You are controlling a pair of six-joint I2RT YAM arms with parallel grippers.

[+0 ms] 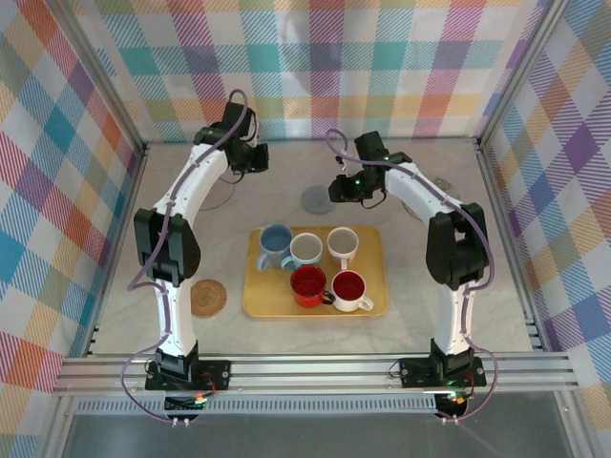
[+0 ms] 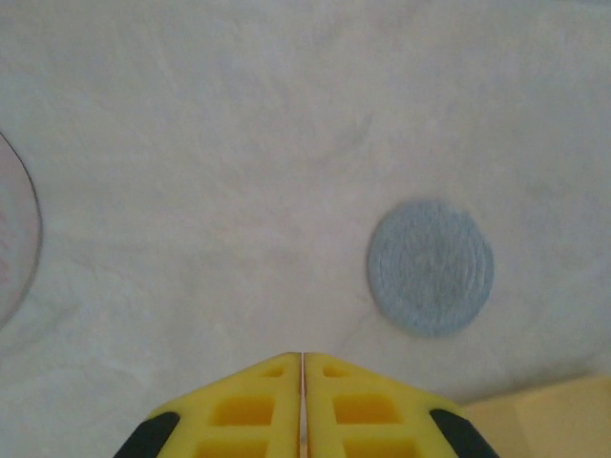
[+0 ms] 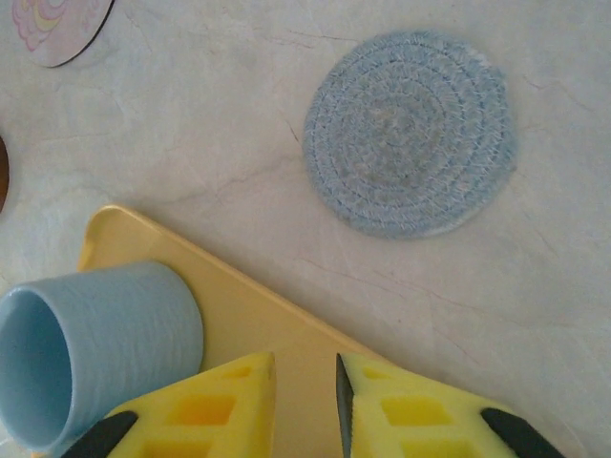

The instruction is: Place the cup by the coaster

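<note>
Top external view, field notes. The yellow tray point(image 1: 377, 303) is sitting mid-frame on the tabletop point(image 1: 296, 162). The blue cup point(image 1: 275, 240) is standing upright in the tray's upper left corner, touching one of the other cups point(image 1: 342, 245). None of the cups is lifted yet. The blue-grey coaster point(image 1: 317, 199) is lying just above the tray's upper edge, with bare tabletop around it. A brown coaster point(image 1: 208, 297) is lying left of the tray and a pale coaster point(image 3: 59, 24) is sitting at upper left.

Left wrist view: the left fingers point(image 2: 248, 410) are pressing together, holding nothing, and hovering over bare tabletop.

Right wrist view: the right fingers point(image 3: 210, 410) are standing narrow with a slim gap, gripping nothing. They are hanging over the tray's edge, with the blue cup just to their left.

Step, as a judgement: you are in the approach, before any grasp. The task names no colour; the blue cup looks the likely pick, being nearest and matching that coaster.

Next move: you are needing wider right fingers to straddle the cup's wall, a lift clearing the tray lip and the neighbouring cup, then a set-down beside the coaster, not on it.
</note>
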